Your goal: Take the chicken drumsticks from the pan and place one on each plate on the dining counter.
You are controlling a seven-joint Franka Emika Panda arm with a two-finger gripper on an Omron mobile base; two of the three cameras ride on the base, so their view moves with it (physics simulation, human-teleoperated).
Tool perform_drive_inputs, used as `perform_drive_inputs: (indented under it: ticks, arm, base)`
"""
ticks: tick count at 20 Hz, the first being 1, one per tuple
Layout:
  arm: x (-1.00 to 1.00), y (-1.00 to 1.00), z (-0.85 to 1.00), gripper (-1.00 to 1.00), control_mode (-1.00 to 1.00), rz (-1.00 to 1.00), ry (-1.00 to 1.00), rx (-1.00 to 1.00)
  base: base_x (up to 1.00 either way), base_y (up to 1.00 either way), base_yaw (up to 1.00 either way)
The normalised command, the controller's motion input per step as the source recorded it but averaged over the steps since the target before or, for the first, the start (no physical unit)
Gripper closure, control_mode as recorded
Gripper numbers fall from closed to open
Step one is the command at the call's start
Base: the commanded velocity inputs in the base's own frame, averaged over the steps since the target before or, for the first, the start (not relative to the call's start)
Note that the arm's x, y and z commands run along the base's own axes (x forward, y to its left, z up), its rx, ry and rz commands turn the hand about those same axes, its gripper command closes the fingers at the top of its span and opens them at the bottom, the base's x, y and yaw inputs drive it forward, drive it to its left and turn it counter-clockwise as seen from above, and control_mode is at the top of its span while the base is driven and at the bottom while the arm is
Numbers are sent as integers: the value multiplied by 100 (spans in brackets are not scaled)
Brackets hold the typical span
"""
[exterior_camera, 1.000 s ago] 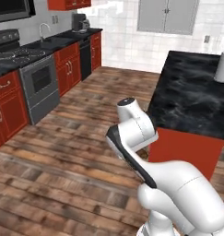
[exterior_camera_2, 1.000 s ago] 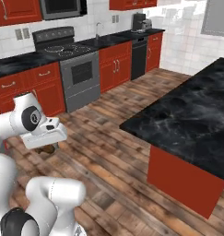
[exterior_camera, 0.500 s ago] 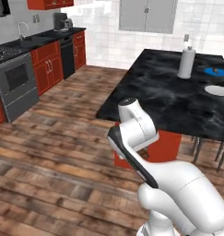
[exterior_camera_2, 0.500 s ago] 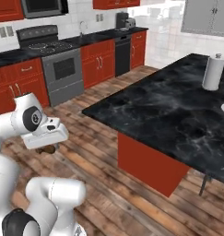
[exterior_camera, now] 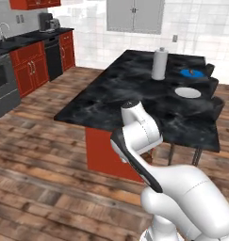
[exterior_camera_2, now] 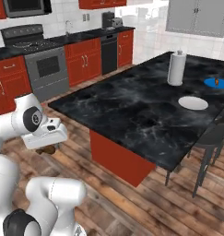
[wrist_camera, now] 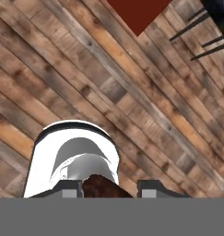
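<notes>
Claw (wrist_camera: 109, 190) clamped on one chicken drumstick (wrist_camera: 104, 188), carried low over the wooden floor (wrist_camera: 145, 101), short of the dining worktop (exterior_camera_2: 132, 108). White plate (exterior_camera_2: 193, 103) bare; blue plate (exterior_camera_2: 216, 83) bearing a small piece. Judged light, firm, greasy, prone to slipping; mid-body hold safest.

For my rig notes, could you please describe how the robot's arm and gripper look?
The arm is glossy white with rounded, bulbous links and dark bands at the joints. One joint shows a round dark grey cap. The gripper has a boxy white hand with small grey-and-dark finger tips. No cables are visible.
</notes>
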Motion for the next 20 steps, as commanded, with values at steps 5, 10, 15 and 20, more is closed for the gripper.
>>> perform_drive_inputs:
  ticks: [5,10,15,20]
  arm:
    - [0,0,0,100,100,0,0,0]
    - [0,0,0,100,100,0,0,0]
    - [0,0,0,100,100,0,0,0]
    - [0,0,0,100,100,0,0,0]
  base:
    - [0,-100,3]
    - [0,-100,6]
    - [0,-96,12]
    - [12,-85,16]
